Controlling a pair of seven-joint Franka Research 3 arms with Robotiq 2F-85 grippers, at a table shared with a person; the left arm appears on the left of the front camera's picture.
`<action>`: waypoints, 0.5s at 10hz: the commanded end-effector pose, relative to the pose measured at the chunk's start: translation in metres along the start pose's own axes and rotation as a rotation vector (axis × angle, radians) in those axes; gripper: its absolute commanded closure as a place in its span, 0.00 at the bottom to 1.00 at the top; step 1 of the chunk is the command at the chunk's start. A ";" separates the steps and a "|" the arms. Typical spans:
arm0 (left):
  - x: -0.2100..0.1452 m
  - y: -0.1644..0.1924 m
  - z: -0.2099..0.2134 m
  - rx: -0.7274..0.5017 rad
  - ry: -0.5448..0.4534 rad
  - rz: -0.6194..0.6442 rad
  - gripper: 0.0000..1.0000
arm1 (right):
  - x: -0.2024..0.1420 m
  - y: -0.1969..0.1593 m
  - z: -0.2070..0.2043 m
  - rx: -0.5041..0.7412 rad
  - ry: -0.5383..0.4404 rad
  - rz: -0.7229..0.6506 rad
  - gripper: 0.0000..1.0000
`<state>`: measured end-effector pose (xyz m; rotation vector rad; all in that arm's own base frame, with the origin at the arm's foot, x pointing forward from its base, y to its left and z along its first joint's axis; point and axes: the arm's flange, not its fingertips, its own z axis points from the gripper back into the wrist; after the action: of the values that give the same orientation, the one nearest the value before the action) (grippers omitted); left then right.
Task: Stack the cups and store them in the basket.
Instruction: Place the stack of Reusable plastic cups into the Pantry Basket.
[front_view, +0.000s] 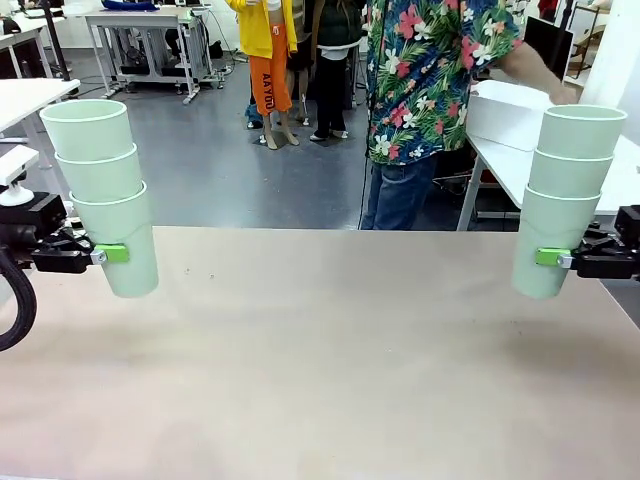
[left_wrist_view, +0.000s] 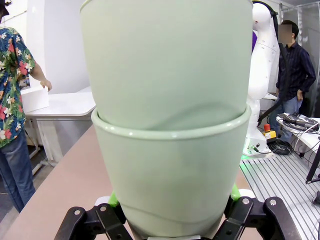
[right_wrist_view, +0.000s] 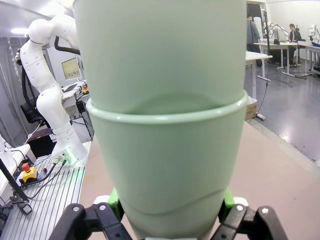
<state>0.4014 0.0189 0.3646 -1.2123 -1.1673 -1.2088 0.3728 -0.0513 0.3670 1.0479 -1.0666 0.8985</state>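
Two stacks of three pale green cups hang above the table. My left gripper is shut on the bottom cup of the left stack, which tilts slightly outward at the table's left edge. At the right edge, my right gripper is shut on the bottom cup of the right stack. The left wrist view shows that arm's stack up close, clamped between the gripper's green pads. In the right wrist view the other stack sits in its gripper the same way. The white basket stands on a side table at the far right, a person's hand on it.
The tan table stretches bare between the two stacks. A person in a flowered shirt stands beyond the far edge, reaching right toward the white side table. Other tables and people stand farther back.
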 end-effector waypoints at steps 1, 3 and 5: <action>0.004 -0.001 0.000 0.001 -0.007 -0.007 0.14 | 0.003 0.000 0.000 0.001 -0.005 0.006 0.15; 0.004 -0.001 0.000 0.001 -0.007 -0.007 0.14 | 0.003 0.000 0.000 0.001 -0.005 0.006 0.15; 0.004 -0.001 0.000 0.001 -0.007 -0.007 0.14 | 0.003 0.000 0.000 0.001 -0.005 0.006 0.15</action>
<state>0.4014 0.0189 0.3646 -1.2123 -1.1673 -1.2088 0.3728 -0.0513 0.3670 1.0479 -1.0666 0.8985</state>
